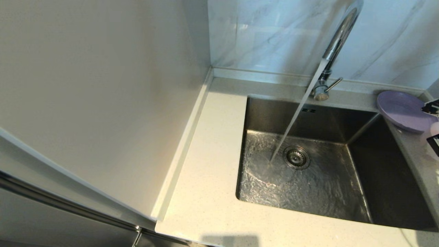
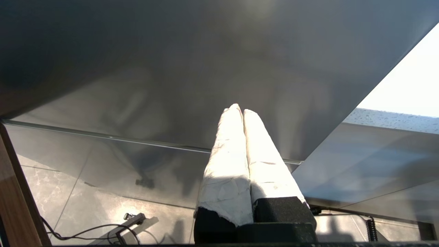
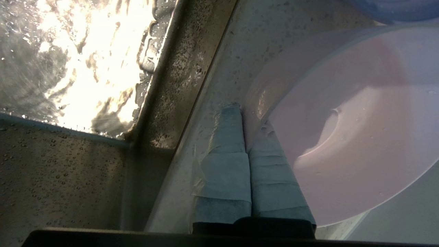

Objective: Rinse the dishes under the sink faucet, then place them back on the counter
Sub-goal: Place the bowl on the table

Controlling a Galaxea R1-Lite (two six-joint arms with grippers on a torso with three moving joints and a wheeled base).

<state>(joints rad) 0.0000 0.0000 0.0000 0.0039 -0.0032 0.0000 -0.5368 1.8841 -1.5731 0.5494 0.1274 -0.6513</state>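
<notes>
The chrome sink faucet (image 1: 337, 37) is running, and its stream (image 1: 295, 116) falls into the steel basin (image 1: 301, 171) beside the drain (image 1: 296, 157). On the counter (image 1: 209, 154) at the back right lies the lavender plate (image 1: 403, 109). My right gripper (image 3: 250, 118) is shut on the rim of the pale pink bowl (image 3: 360, 120), one finger inside and one outside. The wet bowl is tilted over the counter strip (image 3: 260, 44) right of the basin; whether it touches the counter I cannot tell. In the head view only a sliver of the bowl (image 1: 435, 127) shows at the right edge.
My left gripper (image 2: 240, 109) is parked above counter height, shut and empty, facing the tall panel left of the counter. A tall pale panel (image 1: 103, 85) stands left of the sink. The plate's edge (image 3: 401, 8) lies just beyond the bowl.
</notes>
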